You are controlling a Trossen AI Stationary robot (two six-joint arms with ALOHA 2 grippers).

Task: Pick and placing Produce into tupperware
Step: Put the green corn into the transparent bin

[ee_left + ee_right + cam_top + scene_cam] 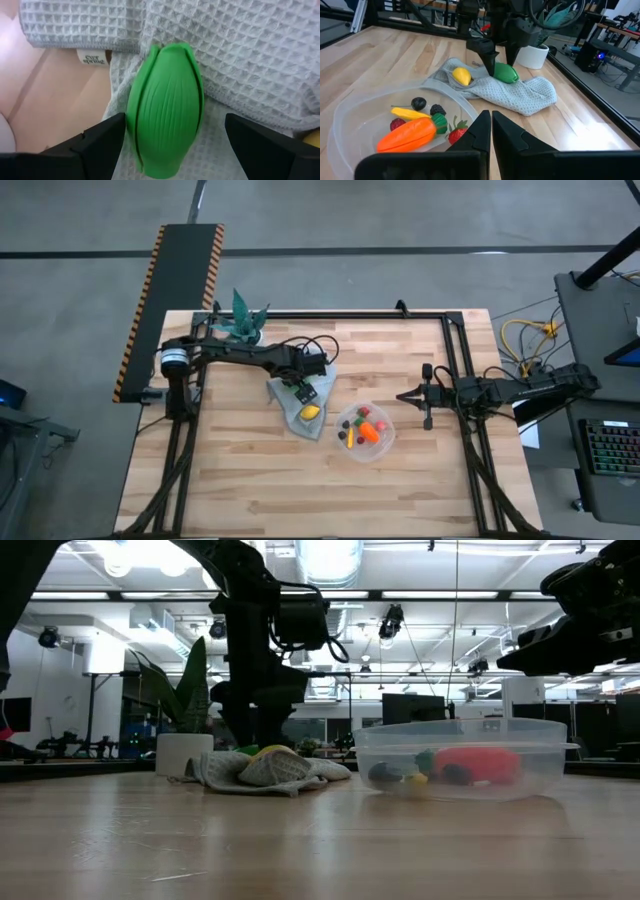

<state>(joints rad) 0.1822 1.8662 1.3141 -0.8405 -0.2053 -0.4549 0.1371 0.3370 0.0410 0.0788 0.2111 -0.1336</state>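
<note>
My left pincer [170, 150], fingers spread, straddles the green piece [165, 107] on the grey cloth [250, 55], lemon [461, 75] beside; potted plant [535, 52] behind. Tupperware [350, 120] on tabletop [395, 55]: carrot [407, 135], berries [427, 106]. My right pincer [489, 125], pressed together, waits nearby.

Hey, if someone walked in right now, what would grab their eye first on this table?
Probably the bright green piece lying on the grey cloth, with the left gripper open right over it. Next, the clear tupperware beside the cloth, already holding the orange carrot.

Cloth [305, 402] lies left of the tupperware [384, 442] (carrot [371, 432] inside); lemon [310, 412] rests on cloth.
</note>
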